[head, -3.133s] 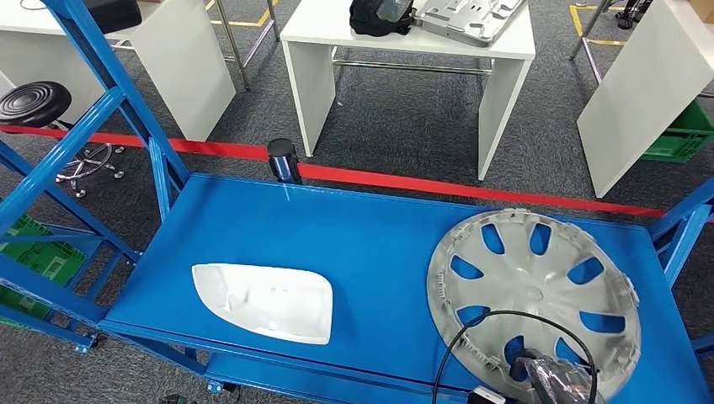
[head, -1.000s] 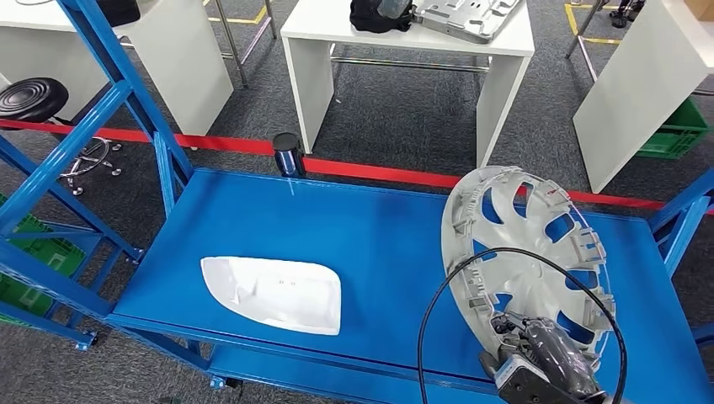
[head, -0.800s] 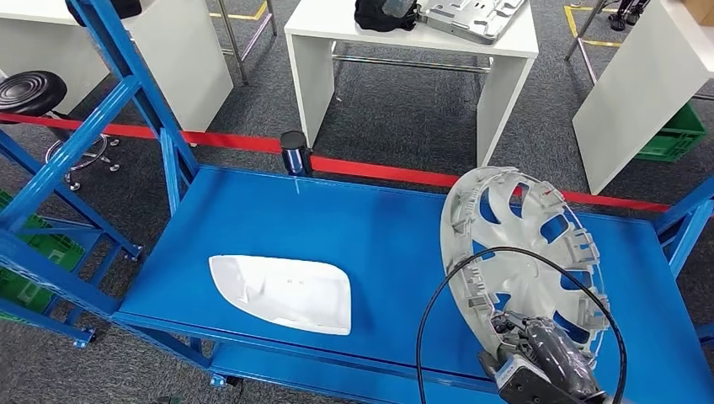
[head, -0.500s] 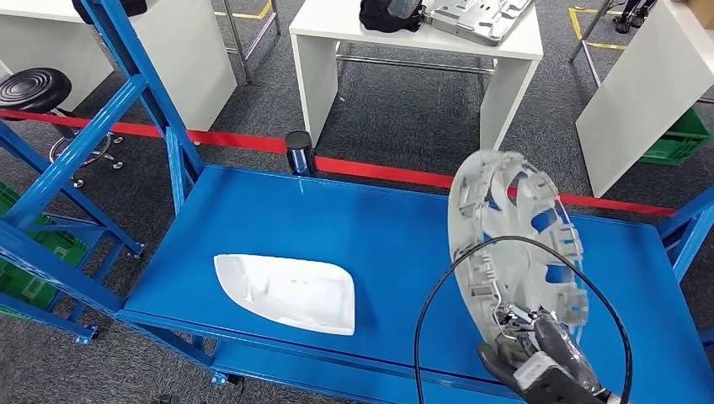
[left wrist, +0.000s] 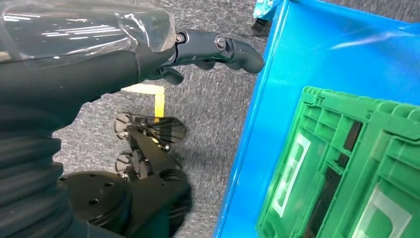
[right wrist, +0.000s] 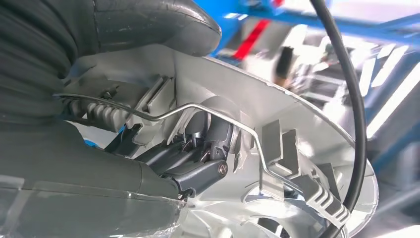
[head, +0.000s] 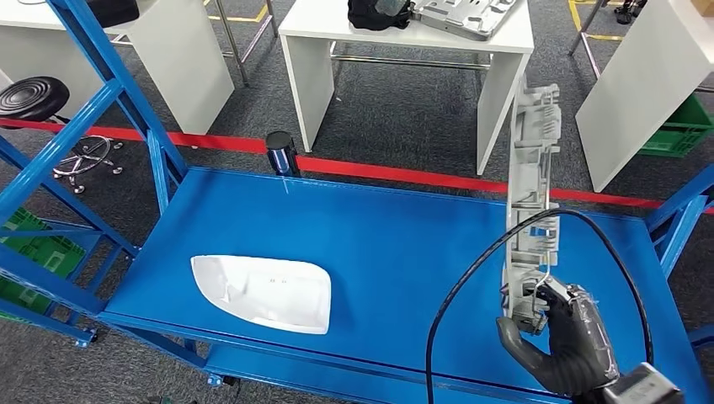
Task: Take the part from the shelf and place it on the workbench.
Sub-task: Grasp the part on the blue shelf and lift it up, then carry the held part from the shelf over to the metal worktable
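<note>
A: Wheel cover [head: 529, 202] is up off the shelf deck [head: 370, 244] now. 3.1 s ago it lay flat at the right end, then tipped, and now it stands on edge, nearly edge-on to the head camera.

B: Who has it?

A: Right hand [head: 562, 338], low at the near right. Fingers [right wrist: 198, 148] are hooked through a rim opening and clamped on the cover's bottom edge, thumb [right wrist: 148, 22] pressed over the rim from the other side. So the cover rises straight up from the grip, all its bulk above the fingers.

B: Left hand?

A: Left hand [left wrist: 148, 54] hangs down beside a green crate [left wrist: 341, 168], fingers loosely curled, nothing in them.

B: Risks?

A: Single-edge grip on a tall, top-heavy disc, so I'd guess it could pivot or slip out during the carry. Black cable [head: 471, 278] loops right beside the rim and could snag a clip. A blue upright [head: 682, 227] stands near on the right, so a swing may clip it.

B: Anything else, going back?

A: White moulded part [head: 261, 292] lies flat at the deck's near left. Past the deck is a red barrier belt [head: 370, 174], then a white table [head: 404, 38] carrying a grey tray, likely the workbench.
</note>
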